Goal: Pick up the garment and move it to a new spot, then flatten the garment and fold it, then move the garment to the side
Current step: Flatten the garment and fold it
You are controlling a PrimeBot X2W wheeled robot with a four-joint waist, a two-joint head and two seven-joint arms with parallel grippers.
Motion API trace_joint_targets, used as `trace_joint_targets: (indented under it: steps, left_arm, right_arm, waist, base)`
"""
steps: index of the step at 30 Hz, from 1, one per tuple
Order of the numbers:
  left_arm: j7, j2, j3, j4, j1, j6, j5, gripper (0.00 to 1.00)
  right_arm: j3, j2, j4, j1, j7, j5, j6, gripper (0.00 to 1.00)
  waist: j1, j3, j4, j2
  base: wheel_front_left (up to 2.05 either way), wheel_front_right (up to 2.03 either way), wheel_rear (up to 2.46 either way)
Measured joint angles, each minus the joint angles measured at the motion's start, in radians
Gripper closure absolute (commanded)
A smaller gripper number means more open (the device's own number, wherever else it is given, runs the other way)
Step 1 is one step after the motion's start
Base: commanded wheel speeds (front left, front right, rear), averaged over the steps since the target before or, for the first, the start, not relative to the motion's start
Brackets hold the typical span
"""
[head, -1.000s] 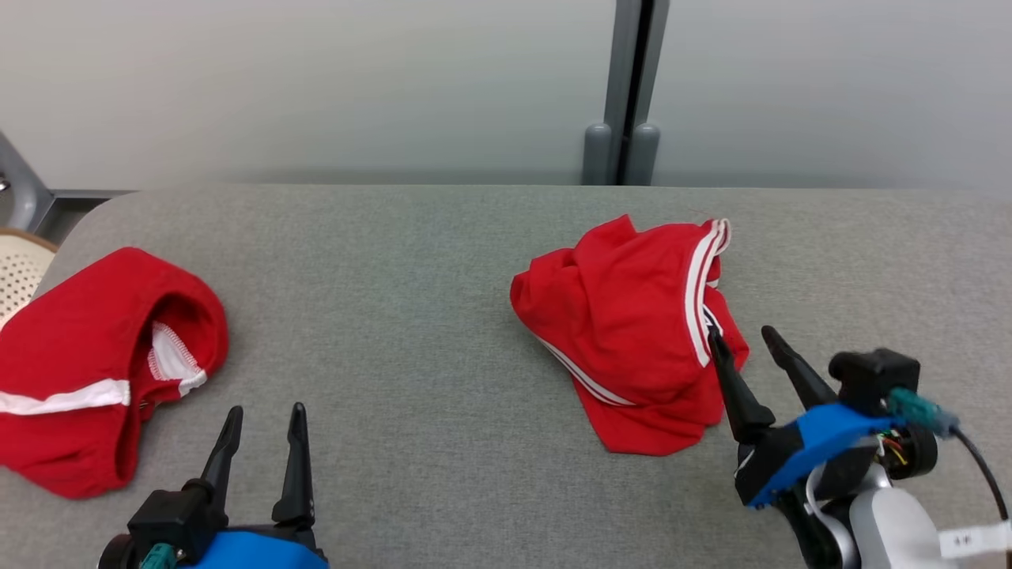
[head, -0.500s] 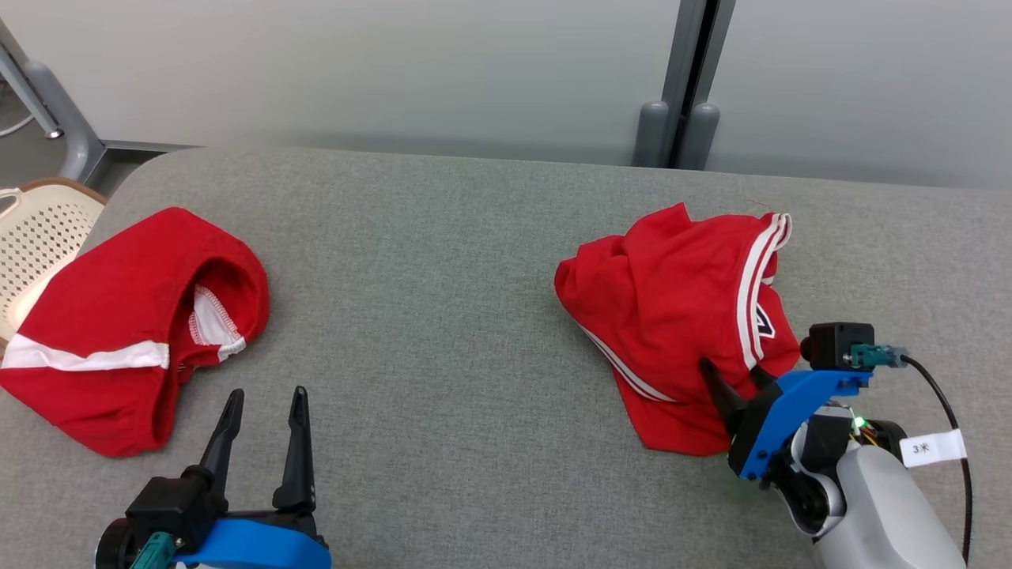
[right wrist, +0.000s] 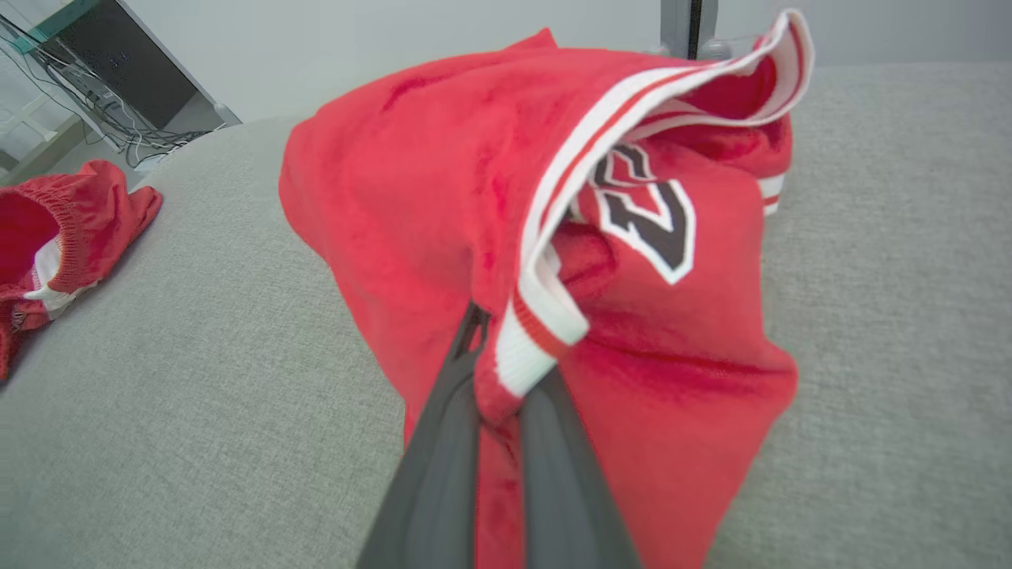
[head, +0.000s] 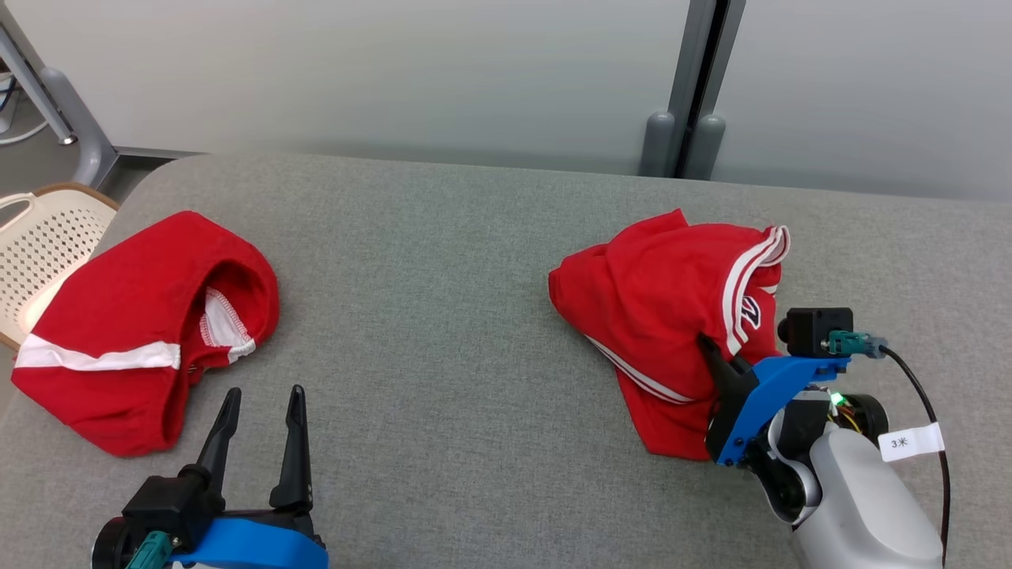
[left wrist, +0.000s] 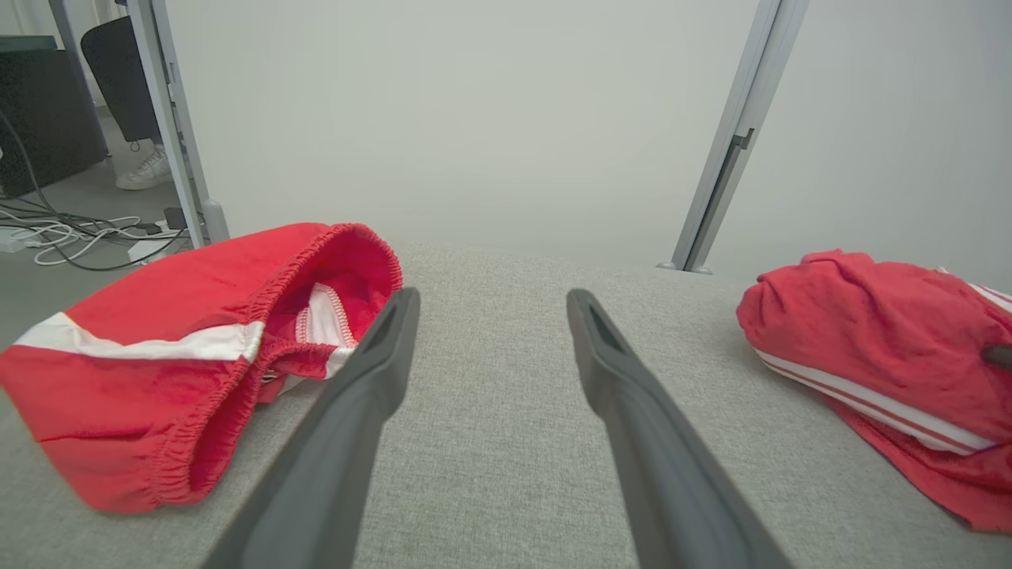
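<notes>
The garment [head: 664, 300] is a crumpled red top with white stripes and a number print, lying right of centre on the grey table [head: 443, 316]. My right gripper [head: 715, 356] is at its near right edge, shut on a fold of red cloth and white trim. The right wrist view shows the two fingers pinched together at the right gripper [right wrist: 494, 367] with the garment [right wrist: 443, 174] bunched above them. My left gripper [head: 265, 395] stands open over bare table at the lower left, holding nothing. From the left gripper [left wrist: 492, 300] the garment [left wrist: 870, 340] lies far to the right.
A second red garment with an elastic waistband and a white band [head: 118, 316] lies at the table's left edge, left of my left gripper. A pale perforated basket [head: 39, 237] stands beyond that edge. A grey partition post [head: 688, 118] rises behind the table.
My right gripper has pushed into the garment's near edge and gone from open to shut on it, bunching the cloth upward. The head camera has shifted. The left gripper has stayed put.
</notes>
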Motion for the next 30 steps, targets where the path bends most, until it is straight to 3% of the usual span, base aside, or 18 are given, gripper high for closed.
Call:
trace_joint_targets:
  steps: [9,13,18,23,30]
  left_arm:
    - [0.004,0.004,-0.009,-0.013,0.013,0.004,-0.008,0.00]
    - [0.003,0.004,-0.016,-0.018,0.013,0.003,-0.009,0.00]
    - [0.000,0.003,-0.023,-0.016,0.002,0.002,-0.009,0.00]
    - [-0.005,0.004,-0.028,-0.010,-0.013,0.000,-0.008,0.00]
    - [-0.010,0.004,-0.028,-0.010,-0.015,0.005,-0.009,0.00]
  right_arm:
    - [0.078,0.000,-0.248,0.004,0.084,0.001,0.000,1.00]
    - [0.160,0.000,-0.310,-0.098,0.137,0.014,0.000,1.00]
    - [0.237,0.000,-0.307,-0.250,0.108,0.095,0.000,1.00]
    - [0.321,0.000,-0.287,-0.464,-0.027,0.229,0.000,1.00]
    - [0.331,0.001,-0.169,-0.484,-0.061,0.252,0.000,1.00]
  waist:
    - [0.0000,-0.018,0.005,0.0000]
    - [-0.0001,-0.007,0.017,0.0000]
    - [-0.0001,0.005,0.039,0.0000]
    - [-0.0001,0.011,0.067,0.0000]
    - [-0.0001,0.008,0.063,0.0000]
  base:
    - [0.00,0.00,0.00]
    - [0.00,0.00,0.00]
    - [0.00,0.00,0.00]
    - [0.00,0.00,0.00]
    - [0.00,0.00,0.00]
